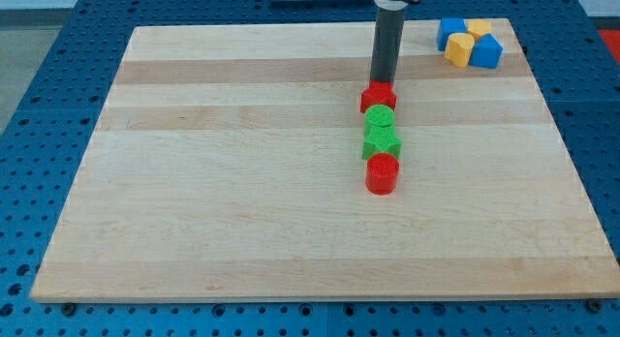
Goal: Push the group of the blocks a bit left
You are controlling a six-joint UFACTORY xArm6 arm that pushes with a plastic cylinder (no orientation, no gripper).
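A column of blocks stands right of the board's middle. From top to bottom it holds a red block, a green round block, a green star-like block and a red cylinder. They touch one another. My tip is at the top end of the column, just behind the upper red block and touching or nearly touching it.
A second cluster sits at the board's top right corner: a blue block, a yellow block, a yellow block and a blue block. The wooden board lies on a blue perforated table.
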